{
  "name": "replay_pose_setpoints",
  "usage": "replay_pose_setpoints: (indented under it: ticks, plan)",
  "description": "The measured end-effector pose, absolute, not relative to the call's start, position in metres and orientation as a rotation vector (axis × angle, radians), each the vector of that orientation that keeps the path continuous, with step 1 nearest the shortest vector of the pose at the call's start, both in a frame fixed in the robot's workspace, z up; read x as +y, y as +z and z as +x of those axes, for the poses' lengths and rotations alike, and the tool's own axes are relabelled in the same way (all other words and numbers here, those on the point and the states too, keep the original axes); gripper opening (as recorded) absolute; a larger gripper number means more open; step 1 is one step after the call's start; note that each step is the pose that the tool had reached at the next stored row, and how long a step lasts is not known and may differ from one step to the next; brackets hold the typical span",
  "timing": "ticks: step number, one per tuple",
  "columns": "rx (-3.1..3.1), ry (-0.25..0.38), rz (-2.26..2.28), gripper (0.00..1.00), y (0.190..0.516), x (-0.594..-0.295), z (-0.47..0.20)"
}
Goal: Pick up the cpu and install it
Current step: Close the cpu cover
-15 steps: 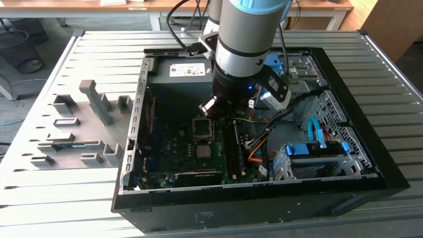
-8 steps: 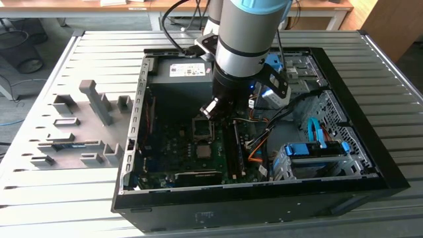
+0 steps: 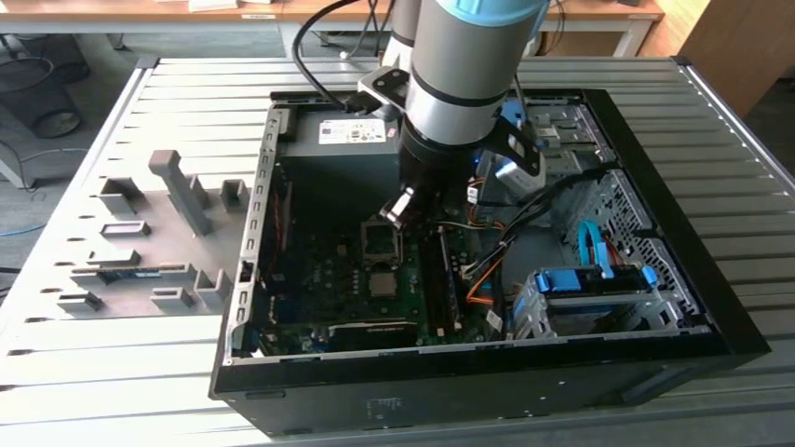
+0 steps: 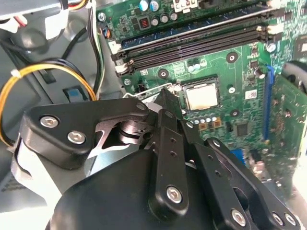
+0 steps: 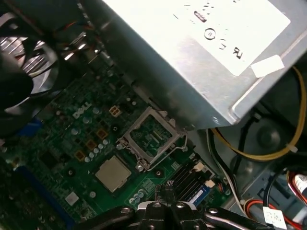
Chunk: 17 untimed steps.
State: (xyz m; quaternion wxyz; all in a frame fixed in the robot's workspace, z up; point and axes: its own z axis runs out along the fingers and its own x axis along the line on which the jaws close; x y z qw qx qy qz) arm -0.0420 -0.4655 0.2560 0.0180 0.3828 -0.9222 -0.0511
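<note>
Exterior view: grey-and-blue robot arm [image 3: 460,84] reaches down into open black metal computer case [image 3: 695,307] lying on grey slatted worktop [image 3: 149,372]. Landmark is the empty square metal frame of the opened processor socket [image 3: 382,240] on the green motherboard [image 3: 323,279].

Black linkage end effector [image 3: 401,214] hangs over the frame's edge, on the side toward the big grey box with white label [image 3: 342,140]. It is above the board and not touching it as far as visible.

Cpu [image 3: 383,284], a small flat silver-grey square chip, lies flat in the socket just beside the frame, on the side away from the grey box. It is in the socket and not in the end effector.

First wrist view: socket [image 5: 152,136] has its frame open and the frame is bare inside. Cpu [image 5: 112,173] sits in the socket just beside the frame. End effector [image 5: 165,191] has its fingertips together, with nothing seen between them. Grey box [image 5: 192,62] looms over the frame's far side.

Second wrist view: end effector [image 4: 164,93] covers most of the open frame. Cpu [image 4: 201,96] is just past the tip and apart from it, no contact. Long black memory slots [image 4: 192,45] run beyond the socket. Yellow-orange cable loop [image 4: 29,72] is well apart from the socket, off the board.
</note>
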Motion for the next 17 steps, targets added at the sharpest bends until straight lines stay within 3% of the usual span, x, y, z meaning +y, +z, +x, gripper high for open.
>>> replay_pose_setpoints:
  ticks: [17]
  plan:
    - [-2.678,-0.153,1.541,0.10,0.2558,-0.4656,-0.0419]
